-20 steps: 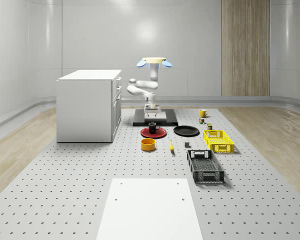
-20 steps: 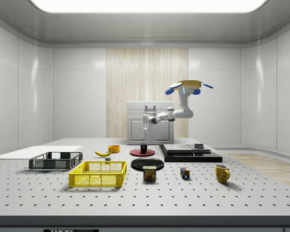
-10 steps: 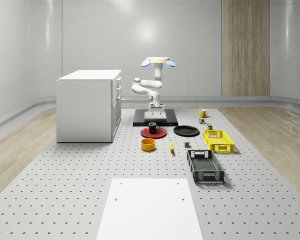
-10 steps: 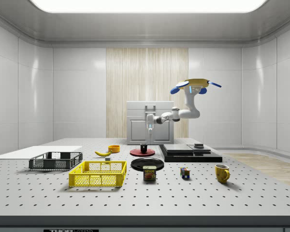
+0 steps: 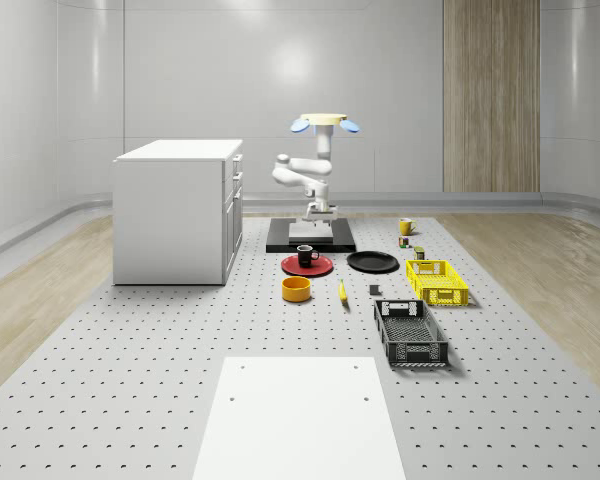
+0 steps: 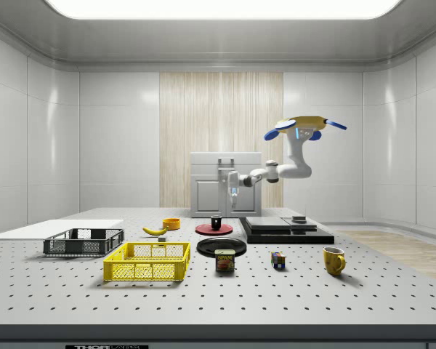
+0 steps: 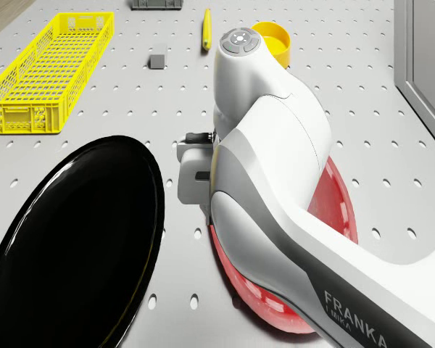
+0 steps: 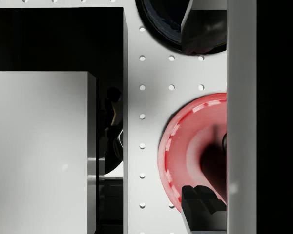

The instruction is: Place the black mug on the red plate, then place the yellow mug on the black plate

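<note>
The black mug (image 5: pixel 306 254) stands upright on the red plate (image 5: pixel 307 267), also seen in the side view as the black mug (image 6: pixel 216 222) on the red plate (image 6: pixel 214 230). The black plate (image 5: pixel 372 262) lies bare beside it. The yellow mug (image 5: pixel 406 227) sits farther toward the whole-scene view's right; in the side view the yellow mug (image 6: pixel 334 260) is near the front. The drone (image 5: pixel 325 123) hovers over the black platform (image 5: pixel 310 240). My gripper (image 6: pixel 233 192) hangs open, above and beside the black mug, holding nothing. In the wrist view the fingers (image 8: pixel 203 30) stand wide apart, one in front of the black plate's edge and the other at the red plate's edge.
A white cabinet (image 5: pixel 175 210) stands at the whole-scene view's left. A yellow bowl (image 5: pixel 297 288), a banana (image 5: pixel 342 291), a yellow crate (image 5: pixel 437 281) and a black crate (image 5: pixel 410 332) lie nearer the front. A can (image 6: pixel 225 260) and a small cube (image 6: pixel 278 260) sit near the black plate.
The drone and arm have drifted toward the whole-scene view's right, carrying the gripper sideways off the spot above the black mug. The mug stays on the red plate.
</note>
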You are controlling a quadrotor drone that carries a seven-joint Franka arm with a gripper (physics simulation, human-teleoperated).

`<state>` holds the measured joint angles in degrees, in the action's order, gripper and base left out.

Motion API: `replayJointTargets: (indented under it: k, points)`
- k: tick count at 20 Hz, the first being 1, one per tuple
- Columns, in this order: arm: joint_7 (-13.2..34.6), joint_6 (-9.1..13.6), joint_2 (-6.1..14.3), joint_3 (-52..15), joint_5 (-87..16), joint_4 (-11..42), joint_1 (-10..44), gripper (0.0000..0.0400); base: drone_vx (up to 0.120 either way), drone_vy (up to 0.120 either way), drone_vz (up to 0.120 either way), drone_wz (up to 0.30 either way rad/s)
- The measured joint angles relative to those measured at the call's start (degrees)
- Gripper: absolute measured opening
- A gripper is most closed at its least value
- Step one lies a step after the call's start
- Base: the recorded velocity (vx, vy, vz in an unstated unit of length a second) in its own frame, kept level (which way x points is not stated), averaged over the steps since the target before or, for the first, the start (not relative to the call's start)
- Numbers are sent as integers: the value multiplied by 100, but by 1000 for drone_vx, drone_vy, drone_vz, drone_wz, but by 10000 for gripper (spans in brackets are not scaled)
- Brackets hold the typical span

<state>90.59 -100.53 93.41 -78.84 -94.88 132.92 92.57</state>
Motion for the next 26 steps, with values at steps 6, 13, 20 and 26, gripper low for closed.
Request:
replayJointTargets:
  k: [6, 13, 20, 26]
  points:
    - [0, -4, 4, 1, 2, 0, 1, 400, -120, 120, 0, 0]
    - [0, -7, 8, 2, 4, 0, 1, 400, -120, 120, 0, 0]
    - [1, -9, 10, 3, 5, 0, 2, 400, -120, 120, 0, 0]
    - [1, -10, 11, 3, 6, 0, 2, 400, -120, 120, 0, 0]
